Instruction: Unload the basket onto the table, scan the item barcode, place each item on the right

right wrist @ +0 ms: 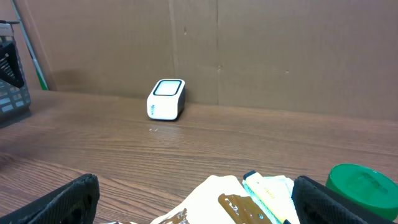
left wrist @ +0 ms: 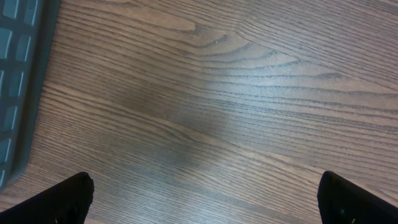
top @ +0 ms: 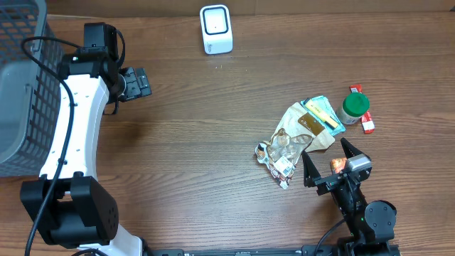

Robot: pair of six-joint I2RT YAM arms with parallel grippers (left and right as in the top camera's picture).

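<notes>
Wooden desk carries the packets heaped just ahead of the right jaws; these and the left jaws stand wide, holding nothing. Best lift a single top packet, then turn its barcode toward the scanner, well apart.

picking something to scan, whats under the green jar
A red item pokes out at the jar's far and near-right sides, seemingly running beneath it; its middle is covered.

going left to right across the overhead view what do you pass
basket → left gripper → white scanner → pile of snack packets → green-lidded jar
</notes>
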